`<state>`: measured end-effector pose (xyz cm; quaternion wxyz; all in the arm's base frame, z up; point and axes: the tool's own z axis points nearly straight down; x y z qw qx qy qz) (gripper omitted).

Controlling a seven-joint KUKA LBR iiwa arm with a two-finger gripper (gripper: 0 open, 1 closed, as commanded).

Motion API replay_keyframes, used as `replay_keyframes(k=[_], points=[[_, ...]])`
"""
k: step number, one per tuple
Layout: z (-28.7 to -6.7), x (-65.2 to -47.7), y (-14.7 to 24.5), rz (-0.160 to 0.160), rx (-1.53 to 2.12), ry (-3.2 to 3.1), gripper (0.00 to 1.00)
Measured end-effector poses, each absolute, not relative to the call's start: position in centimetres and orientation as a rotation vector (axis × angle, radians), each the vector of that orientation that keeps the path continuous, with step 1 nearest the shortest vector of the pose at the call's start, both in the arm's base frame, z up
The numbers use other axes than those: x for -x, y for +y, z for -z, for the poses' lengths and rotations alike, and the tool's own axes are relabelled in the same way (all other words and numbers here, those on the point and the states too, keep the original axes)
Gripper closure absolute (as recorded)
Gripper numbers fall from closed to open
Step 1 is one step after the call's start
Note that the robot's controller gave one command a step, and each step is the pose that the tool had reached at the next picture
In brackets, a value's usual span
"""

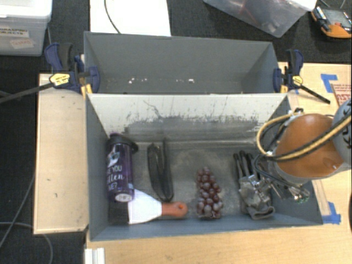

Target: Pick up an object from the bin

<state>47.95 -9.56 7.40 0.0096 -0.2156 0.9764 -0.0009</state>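
Note:
My gripper (254, 196) is low in the bin's front right corner, under the orange wrist cover. It sits right over a crumpled grey thing (258, 209) on the bin floor. Just behind it lies a black object with several prongs (243, 166). A bunch of dark red grapes (209, 200) lies to the gripper's left, apart from it.
Further left lie a black looped strap (159, 172), a white scraper with an orange handle (153, 209), and a purple bottle with a black cap (120, 174) along the left wall. The bin's back wall is scuffed.

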Motion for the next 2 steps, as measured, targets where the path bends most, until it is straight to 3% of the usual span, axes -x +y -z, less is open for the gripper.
replay_keyframes(k=[1, 2], points=[[-7.06, -49.00, -14.05, 0.006, 0.701, 3.040, 1.00], [-7.60, -49.91, -14.71, -0.001, 0.712, 3.037, 1.00]])
